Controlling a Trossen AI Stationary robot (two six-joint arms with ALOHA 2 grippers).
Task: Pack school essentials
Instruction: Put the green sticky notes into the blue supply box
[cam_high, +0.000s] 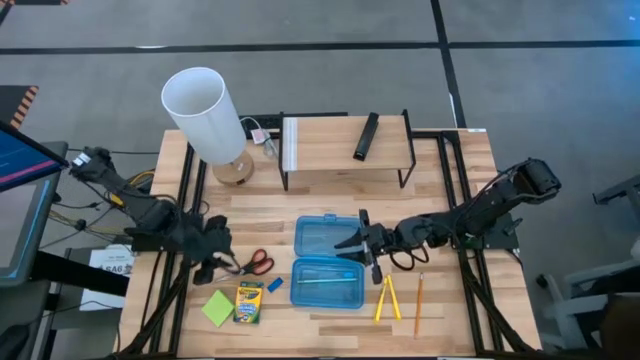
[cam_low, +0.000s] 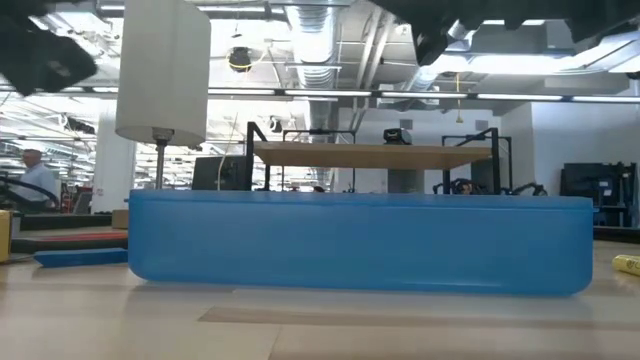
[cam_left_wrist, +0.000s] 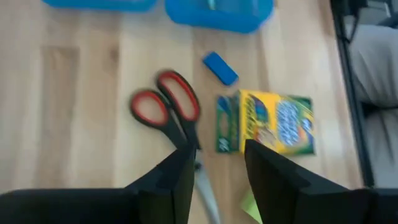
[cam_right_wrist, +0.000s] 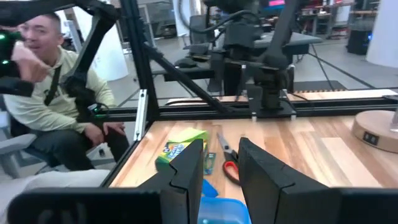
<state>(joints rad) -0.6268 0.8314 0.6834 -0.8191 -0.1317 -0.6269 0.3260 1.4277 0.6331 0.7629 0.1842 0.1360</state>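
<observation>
The red-handled scissors (cam_high: 258, 263) lie flat on the table. My left gripper (cam_left_wrist: 217, 165) is open well above them, one finger on either side of the blades (cam_left_wrist: 200, 180). Near the front edge lie the green sticky-note pad (cam_high: 218, 308), the crayon box (cam_high: 248, 302) and the blue eraser (cam_high: 275, 285). An open blue box (cam_high: 327, 283) holds the pale pen (cam_high: 322, 281), and its lid (cam_high: 325, 236) lies behind it. My right gripper (cam_high: 355, 243) hovers open at the lid's right edge. Two yellow sticks (cam_high: 387, 297) and the orange pencil (cam_high: 418, 303) lie to the box's right.
A white-shaded lamp (cam_high: 205, 115) stands at the far left. A wooden shelf (cam_high: 345, 145) at the far middle carries a black bar (cam_high: 366, 136). A seated person (cam_right_wrist: 43, 93) shows beyond the table's left side. Bare wood lies between the shelf and the box.
</observation>
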